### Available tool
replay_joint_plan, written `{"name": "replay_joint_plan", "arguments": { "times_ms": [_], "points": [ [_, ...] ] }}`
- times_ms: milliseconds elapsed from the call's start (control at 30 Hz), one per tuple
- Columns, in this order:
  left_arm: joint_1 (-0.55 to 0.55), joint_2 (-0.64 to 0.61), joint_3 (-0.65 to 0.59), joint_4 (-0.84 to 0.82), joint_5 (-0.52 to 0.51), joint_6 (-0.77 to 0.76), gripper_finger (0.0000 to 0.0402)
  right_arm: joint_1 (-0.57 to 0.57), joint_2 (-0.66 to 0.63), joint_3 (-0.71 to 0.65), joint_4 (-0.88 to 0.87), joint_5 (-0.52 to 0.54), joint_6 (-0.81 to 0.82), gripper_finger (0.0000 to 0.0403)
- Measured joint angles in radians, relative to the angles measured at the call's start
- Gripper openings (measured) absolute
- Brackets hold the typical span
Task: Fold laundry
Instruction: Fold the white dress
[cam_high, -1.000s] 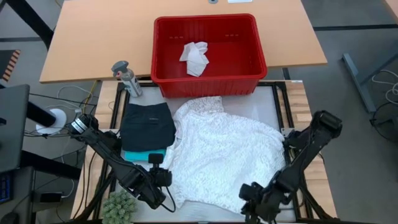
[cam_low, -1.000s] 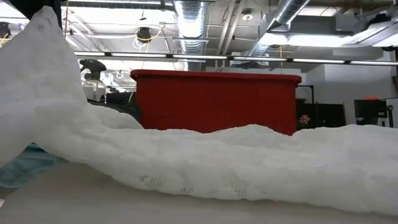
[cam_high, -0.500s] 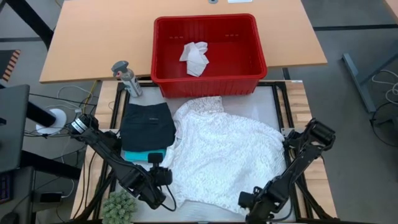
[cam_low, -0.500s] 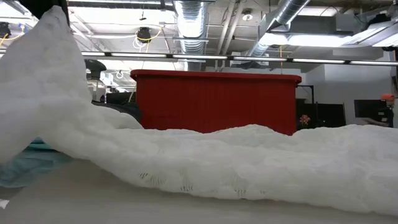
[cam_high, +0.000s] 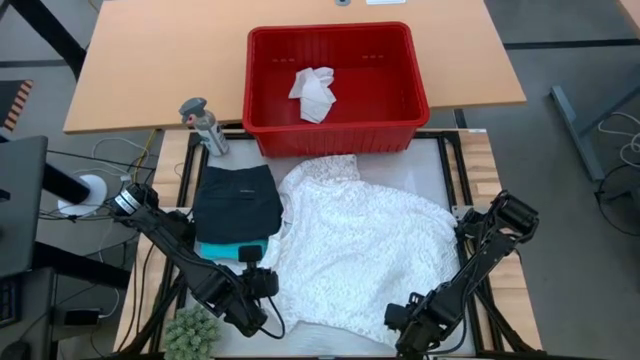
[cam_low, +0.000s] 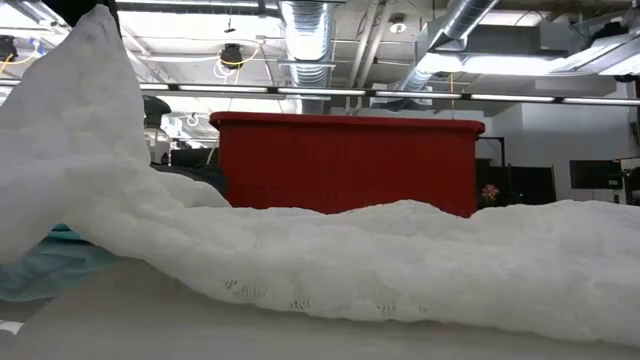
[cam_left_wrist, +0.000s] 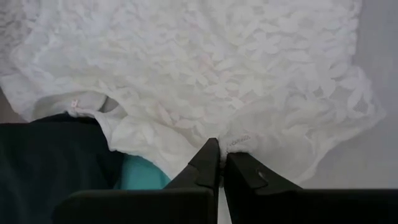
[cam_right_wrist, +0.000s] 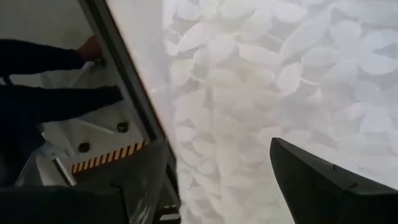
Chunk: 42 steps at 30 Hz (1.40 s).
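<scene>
A white lace garment lies spread over the middle of the table. Its near left corner is raised, and my left gripper is shut on it there. My right gripper stands wide open, pointing steeply down over the garment's near right part; I cannot tell whether it touches the cloth. Folded black shorts rest on a teal garment at the left. A small white cloth lies in the red basket. My left gripper pinches the lace garment's edge at its near left corner between its two fingers. It comes slanting down from the table's near left side. That corner is lifted off the table while the rest of the garment lies flat; one layer or several, I cannot tell.
The red basket stands at the table's far side. A grey bottle stands left of it, and a green fuzzy plant sits at the near left corner. The table's black frame rail runs close beside my right gripper.
My right gripper has sunk toward the garment's near right part and tipped more steeply downward. The raised corner in my left gripper has stayed where it was, while the rest of the garment has stayed flat.
</scene>
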Motion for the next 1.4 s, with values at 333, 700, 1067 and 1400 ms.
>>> {"name": "replay_joint_plan", "arguments": {
  "times_ms": [333, 700, 1067, 1400],
  "points": [
    [0.000, 0.000, 0.000, -0.002, -0.020, 0.004, 0.0000, 0.025, 0.075, 0.007, -0.019, 0.004, 0.005, 0.0311],
    [0.000, 0.000, 0.000, -0.003, -0.031, 0.004, 0.0000, 0.023, 0.138, 0.054, -0.097, -0.045, 0.014, 0.0201],
    [0.022, 0.000, 0.000, -0.003, -0.027, -0.043, 0.0000, 0.025, 0.146, 0.231, -0.318, -0.038, -0.023, 0.0034],
    [0.062, 0.000, 0.200, -0.053, -0.043, 0.004, 0.0000, 0.042, 0.144, 0.463, -0.559, -0.031, -0.036, 0.0024]
  ]
}}
